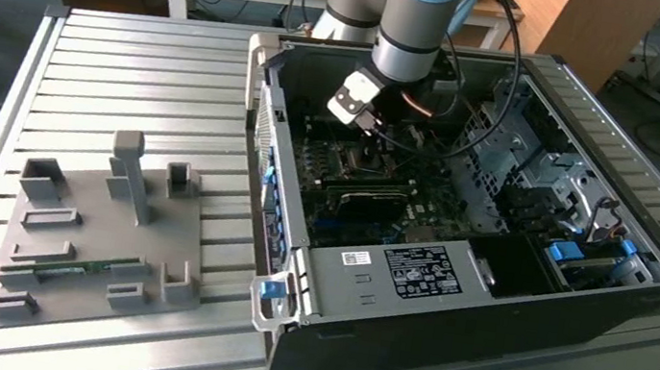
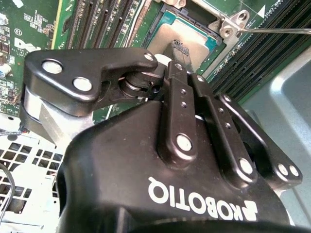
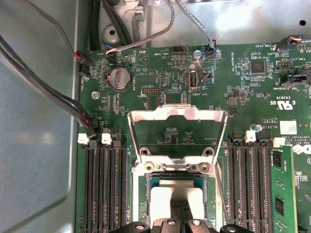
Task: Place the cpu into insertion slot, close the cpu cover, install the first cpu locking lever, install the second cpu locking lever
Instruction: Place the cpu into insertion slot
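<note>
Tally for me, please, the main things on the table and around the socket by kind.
Case: 1
Grey fixture: 1
Arm: 1
Cpu: 1
Cover: 1
Coin battery: 1
Total: 6

The motherboard (image 3: 160,82) is showing deep green with tiny white print. The cpu (image 3: 165,199) is looking pale silver-grey with a teal rim, and the cpu cover (image 3: 214,115) is gleaming bare silver. The gripper (image 2: 181,48) is wearing matte black with white lettering and shiny rivets. The memory slots (image 3: 104,184) are running black with white clips. In the exterior view, blue tabs (image 1: 567,252) are popping at the black case's (image 1: 463,340) 4 o'clock.
</note>
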`<state>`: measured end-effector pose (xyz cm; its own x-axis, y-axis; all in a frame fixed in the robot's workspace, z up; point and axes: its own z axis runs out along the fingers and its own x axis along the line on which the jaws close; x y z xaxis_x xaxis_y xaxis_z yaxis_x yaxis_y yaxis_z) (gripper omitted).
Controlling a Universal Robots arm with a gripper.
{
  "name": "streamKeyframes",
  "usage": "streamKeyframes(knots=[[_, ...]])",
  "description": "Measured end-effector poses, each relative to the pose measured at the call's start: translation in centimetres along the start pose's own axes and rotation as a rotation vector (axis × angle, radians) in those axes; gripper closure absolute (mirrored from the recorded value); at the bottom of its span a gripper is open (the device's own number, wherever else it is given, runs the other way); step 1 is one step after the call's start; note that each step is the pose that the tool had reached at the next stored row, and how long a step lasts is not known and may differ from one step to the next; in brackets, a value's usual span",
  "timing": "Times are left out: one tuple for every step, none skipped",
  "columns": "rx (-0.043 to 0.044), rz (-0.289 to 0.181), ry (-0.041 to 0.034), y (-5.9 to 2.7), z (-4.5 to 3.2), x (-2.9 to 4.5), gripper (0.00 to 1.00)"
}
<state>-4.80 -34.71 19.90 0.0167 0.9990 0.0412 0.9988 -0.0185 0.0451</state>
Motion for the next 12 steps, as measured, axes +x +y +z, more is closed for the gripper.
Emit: streamKeyframes(knots=[[-0.0001, 0.0, 0.0001, 0.0, 0.02, 0.0, 0.89], [-0.0003, 0.0, 0.0004, 0.0, 0.03, 0.01, 0.89], [-0.0005, 0.0, 0.0008, 0.01, 0.05, 0.02, 0.89], [-0.0006, 0.0, 0.0009, 0.01, 0.05, 0.02, 0.89], [-0.0006, 0.0, 0.0009, 0.01, 0.05, 0.02, 0.89], [-0.0006, 0.0, 0.0009, 0.01, 0.05, 0.02, 0.89], [-0.0006, 0.0, 0.0008, 0.01, 0.05, 0.02, 0.89], [-0.0006, 0.0, 0.0008, 0.01, 0.05, 0.02, 0.89], [-0.0006, 0.0, 0.0008, 0.01, 0.05, 0.02, 0.89], [-0.0006, 0.0, 0.0009, 0.01, 0.05, 0.02, 0.89], [-0.0008, 0.0, 0.0011, 0.01, 0.03, 0.02, 0.89], [-0.0013, 0.0, 0.0018, 0.02, -0.02, 0.03, 0.89]])
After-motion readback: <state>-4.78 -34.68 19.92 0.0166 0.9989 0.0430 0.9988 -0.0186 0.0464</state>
